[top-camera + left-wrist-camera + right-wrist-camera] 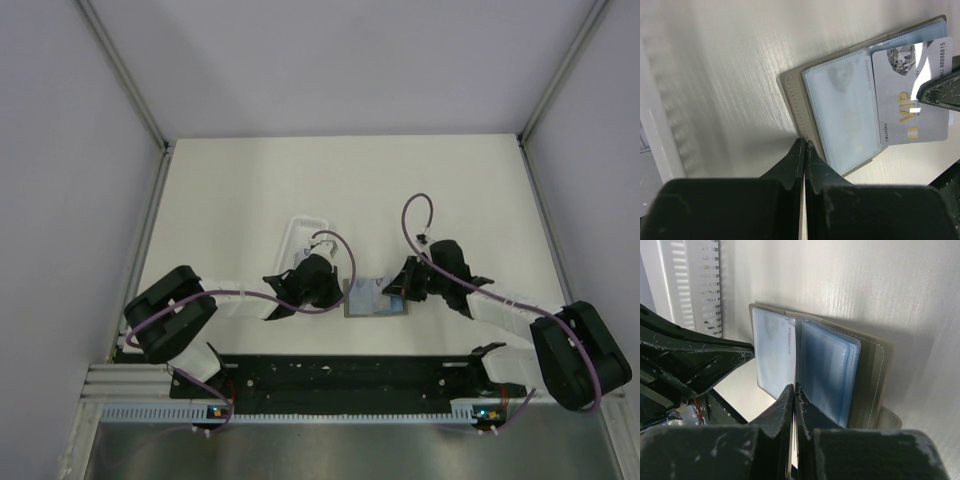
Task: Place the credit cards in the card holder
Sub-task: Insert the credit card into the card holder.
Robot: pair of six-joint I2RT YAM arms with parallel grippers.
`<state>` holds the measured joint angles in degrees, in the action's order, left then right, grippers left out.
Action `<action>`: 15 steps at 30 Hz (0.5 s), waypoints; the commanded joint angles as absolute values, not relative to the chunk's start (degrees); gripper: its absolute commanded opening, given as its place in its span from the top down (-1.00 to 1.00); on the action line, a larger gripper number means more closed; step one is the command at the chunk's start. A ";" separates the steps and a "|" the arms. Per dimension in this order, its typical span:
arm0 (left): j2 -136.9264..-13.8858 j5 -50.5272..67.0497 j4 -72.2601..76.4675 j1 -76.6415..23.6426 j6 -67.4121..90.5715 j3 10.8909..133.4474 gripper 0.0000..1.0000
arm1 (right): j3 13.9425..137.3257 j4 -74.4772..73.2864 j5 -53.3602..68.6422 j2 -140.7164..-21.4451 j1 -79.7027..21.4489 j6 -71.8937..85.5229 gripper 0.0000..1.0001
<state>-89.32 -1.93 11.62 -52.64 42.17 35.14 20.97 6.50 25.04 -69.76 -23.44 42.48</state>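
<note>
Card holder (840, 110): open, one end out of frame.
Credit card (910, 100): we see it across holder's pockets.
Left gripper (804, 141): pressed together at holder's edge.
Right gripper (792, 386): pinching card's hidden end.

top: overhead, far | wrists: close, opposite sides, sharing card holder (840, 115)

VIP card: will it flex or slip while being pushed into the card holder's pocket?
The VIP card looks flat and straight-edged in the right end effector, so it is probably stiff. Its glossy face and the shiny clear pockets of the card holder suggest it may slide easily. It looks thin, so likely light.
</note>
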 commanded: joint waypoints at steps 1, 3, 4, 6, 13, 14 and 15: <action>-90.79 -1.76 8.79 -52.91 41.84 35.07 1.00 | 20.39 9.58 25.84 -71.01 -22.50 41.48 1.00; -90.70 -1.76 8.88 -52.91 41.92 34.98 1.00 | 20.30 10.19 26.19 -71.71 -22.50 41.57 1.00; -90.70 -1.76 8.88 -52.91 41.84 35.07 1.00 | 20.39 10.46 26.37 -71.98 -22.41 41.66 1.00; -90.70 -1.76 8.88 -52.91 41.84 35.07 1.00 | 20.39 10.98 26.80 -72.59 -22.50 41.66 1.00; -90.88 -1.76 8.88 -52.91 41.92 34.98 1.00 | 20.13 13.01 28.04 -74.88 -22.50 41.92 1.00; -90.79 -1.76 8.88 -52.91 41.92 34.98 1.00 | 19.95 13.18 28.12 -75.06 -22.41 42.01 1.00; -90.88 -1.76 8.96 -52.91 41.84 34.98 1.00 | 19.95 13.36 28.21 -75.32 -22.50 42.01 1.00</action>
